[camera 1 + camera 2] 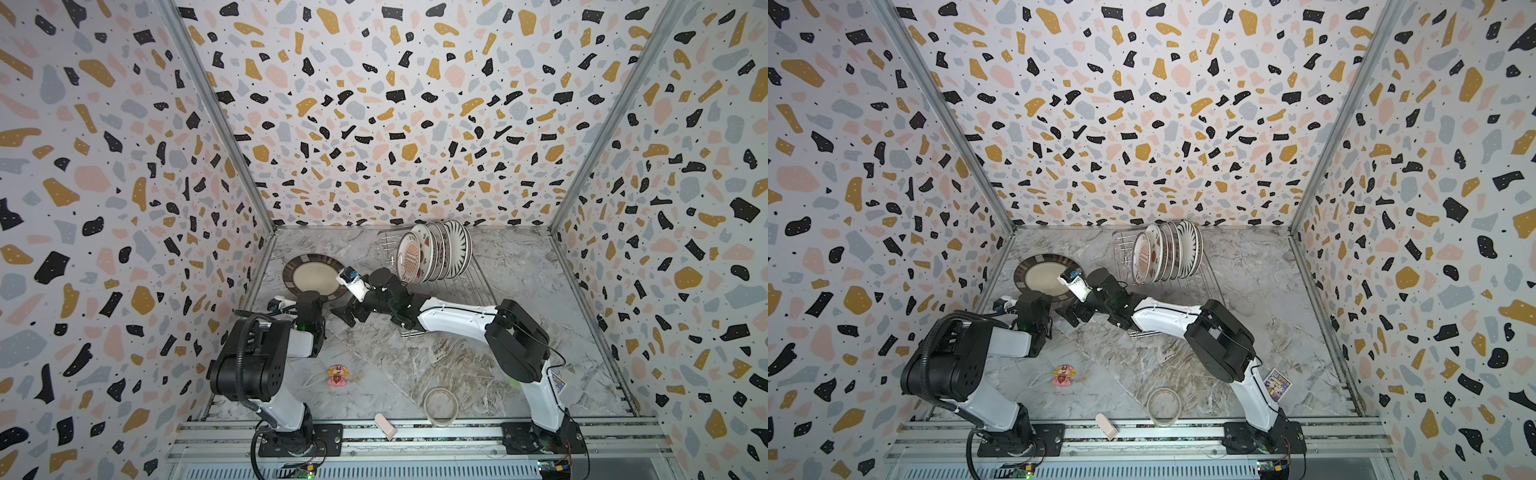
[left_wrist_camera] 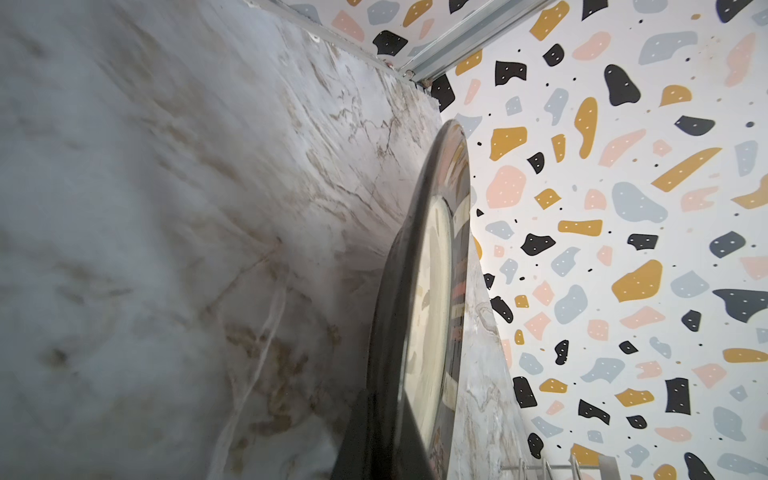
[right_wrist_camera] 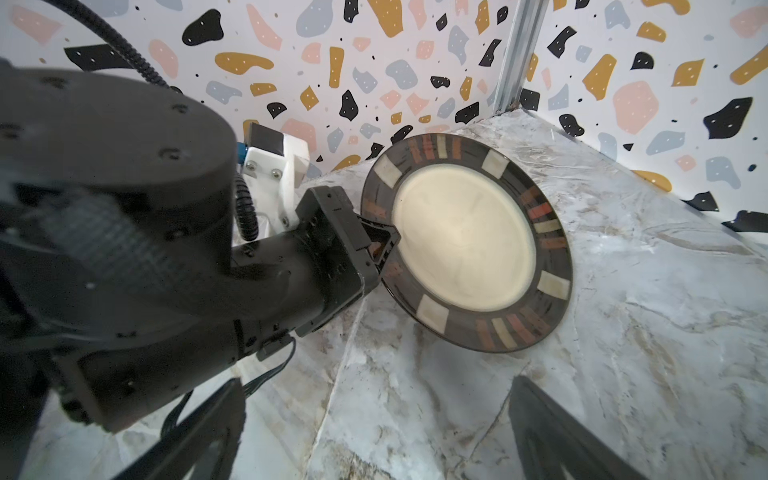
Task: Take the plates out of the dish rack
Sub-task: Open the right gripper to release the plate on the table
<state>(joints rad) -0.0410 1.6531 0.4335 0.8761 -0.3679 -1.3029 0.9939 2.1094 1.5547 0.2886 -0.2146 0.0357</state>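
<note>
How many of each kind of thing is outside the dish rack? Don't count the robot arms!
dark-rimmed plate: 1
pink toy figure: 1
tape ring: 1
pink block: 1
picture card: 1
Total: 5

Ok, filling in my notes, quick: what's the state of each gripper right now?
Left gripper: shut on the rim of the dark-rimmed plate.
Right gripper: open, holding nothing.
</note>
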